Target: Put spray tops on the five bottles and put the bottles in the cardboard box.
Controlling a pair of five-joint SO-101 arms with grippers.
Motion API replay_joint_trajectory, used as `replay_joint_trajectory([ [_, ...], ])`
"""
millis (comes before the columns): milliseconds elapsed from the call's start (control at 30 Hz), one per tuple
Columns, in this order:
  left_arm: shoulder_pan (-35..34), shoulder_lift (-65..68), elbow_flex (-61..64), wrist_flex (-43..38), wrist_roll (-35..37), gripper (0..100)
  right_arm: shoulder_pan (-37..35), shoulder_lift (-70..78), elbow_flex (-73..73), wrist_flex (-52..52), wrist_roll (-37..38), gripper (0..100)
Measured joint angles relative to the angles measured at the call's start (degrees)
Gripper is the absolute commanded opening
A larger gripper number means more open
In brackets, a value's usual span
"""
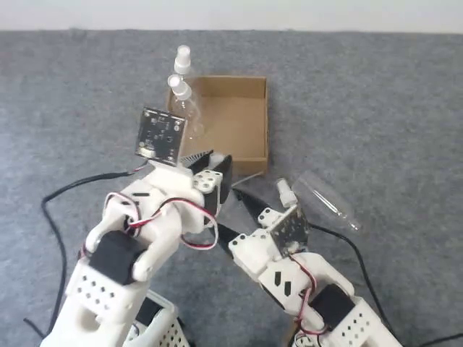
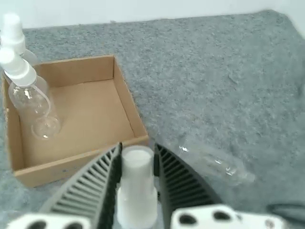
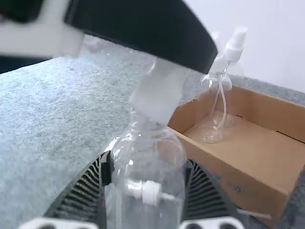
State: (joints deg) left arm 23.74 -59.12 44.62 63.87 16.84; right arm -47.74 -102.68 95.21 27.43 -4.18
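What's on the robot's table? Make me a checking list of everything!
Surface: grey carpet.
Job's things: cardboard box holds one topped bottle; second topped bottle at its far corner, inside or outside unclear; loose bottle lying on the carpet.
Clutter: nothing seen.
Claws: left claw shut on spray top; right claw shut on held bottle.
Cables: black cable across the carpet.
Surroundings: white wall.

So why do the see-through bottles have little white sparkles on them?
That's light bouncing off clear plastic: in the left wrist view, glints on the lying bottle; in the right wrist view, bright spots on the held bottle; in the high view, a pale streak along the lying bottle.
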Motion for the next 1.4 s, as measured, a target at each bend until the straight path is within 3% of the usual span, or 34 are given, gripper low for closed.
replay_joint_trajectory([
  [533,0.18,-26.73,17.41,-5.19,-1.14,1,-0.44,0.0,-0.18,0.0,-2.2,0.6],
  [633,0.26,-29.54,18.81,-5.19,-2.55,6,-0.09,0.0,-0.18,0.0,-2.29,0.6],
  [767,0.26,-30.07,19.16,-5.1,-3.34,22,0.0,-0.09,-0.18,0.0,-2.46,0.6],
  [833,0.26,-29.45,20.31,-4.48,-1.85,25,0.44,-0.26,-0.18,-0.09,-2.64,0.6],
  [1200,0.09,-29.98,20.4,-1.93,0.44,26,1.76,-0.26,-0.18,-0.18,-2.64,0.6],
  [1400,-4.84,-29.89,16.97,0.26,0.44,26,1.85,-0.26,-0.18,-0.18,-2.64,0.6],
])
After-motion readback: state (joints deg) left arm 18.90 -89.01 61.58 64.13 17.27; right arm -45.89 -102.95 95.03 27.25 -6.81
